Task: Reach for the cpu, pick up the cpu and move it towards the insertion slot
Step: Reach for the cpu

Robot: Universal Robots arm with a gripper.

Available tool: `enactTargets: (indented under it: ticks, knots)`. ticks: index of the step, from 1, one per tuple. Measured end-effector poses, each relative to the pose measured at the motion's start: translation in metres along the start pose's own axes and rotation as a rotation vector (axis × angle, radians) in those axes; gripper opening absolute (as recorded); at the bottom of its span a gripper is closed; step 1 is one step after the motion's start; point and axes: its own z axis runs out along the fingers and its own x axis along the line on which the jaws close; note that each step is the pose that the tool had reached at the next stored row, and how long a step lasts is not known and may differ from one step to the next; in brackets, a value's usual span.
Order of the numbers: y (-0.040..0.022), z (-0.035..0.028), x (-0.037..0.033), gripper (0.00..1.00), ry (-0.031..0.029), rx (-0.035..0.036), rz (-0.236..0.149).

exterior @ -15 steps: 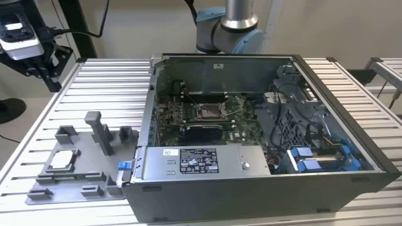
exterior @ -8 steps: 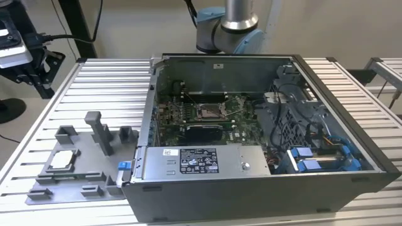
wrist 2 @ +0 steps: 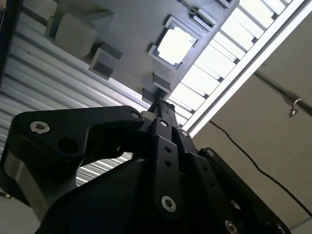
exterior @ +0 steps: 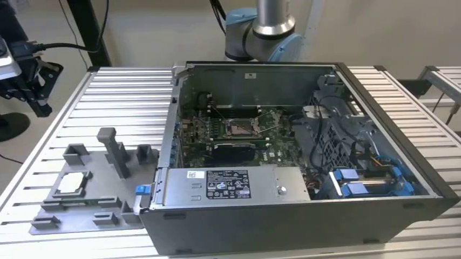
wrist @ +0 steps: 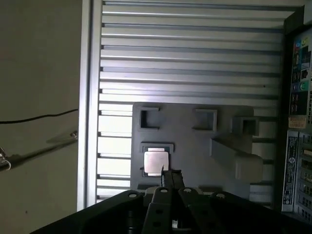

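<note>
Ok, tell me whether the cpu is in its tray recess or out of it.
In. The cpu lies flat inside a recess of the grey tray, seen in the exterior view and both wrist views.

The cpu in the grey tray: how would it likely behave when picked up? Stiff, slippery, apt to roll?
Probably stiff: the cpu looks like a thin flat square plate, so it should not flex. Lying flat in a recess of the grey tray, it is unlikely to roll or tip. Its bright smooth top may be slippery.
</note>
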Motion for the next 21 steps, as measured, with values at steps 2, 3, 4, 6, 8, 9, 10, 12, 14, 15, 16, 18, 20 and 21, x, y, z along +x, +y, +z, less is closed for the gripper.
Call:
enactTargets:
  ticks: [2,3,4,6,8,9,10,12,14,15,16,18,20,21]
  knots:
    - [0.0000,-0.0001,0.0002,0.00,0.0002,0.0001,0.000]
    - [0.0000,0.0000,0.0002,1.00,0.0002,0.0001,0.000]
    - [0.0000,0.0000,0.0003,1.00,0.0002,0.0000,0.000]
    - [0.0000,0.0000,0.0004,1.00,0.0003,0.0000,0.000]
    - [0.0000,0.0000,0.0005,1.00,0.0004,0.0000,0.000]
    - [0.0000,0.0000,0.0005,1.00,0.0004,0.0000,0.000]
    - [0.0000,0.0000,0.0005,1.00,0.0004,0.0001,0.000]
    - [0.0000,0.0000,0.0006,1.00,0.0004,0.0000,0.000]
    - [0.0000,0.0000,0.0007,1.00,0.0005,0.0000,0.000]
    - [0.0000,0.0000,0.0008,1.00,0.0005,0.0000,0.000]
    - [0.0000,0.0000,0.0008,1.00,0.0006,0.0000,0.000]
    - [0.0000,0.0000,0.0009,1.00,0.0006,0.0000,0.000]
    - [0.0000,0.0000,0.0009,1.00,0.0008,0.0000,0.000]
    - [0.0000,0.0001,0.0009,1.00,0.0009,0.0001,0.000]
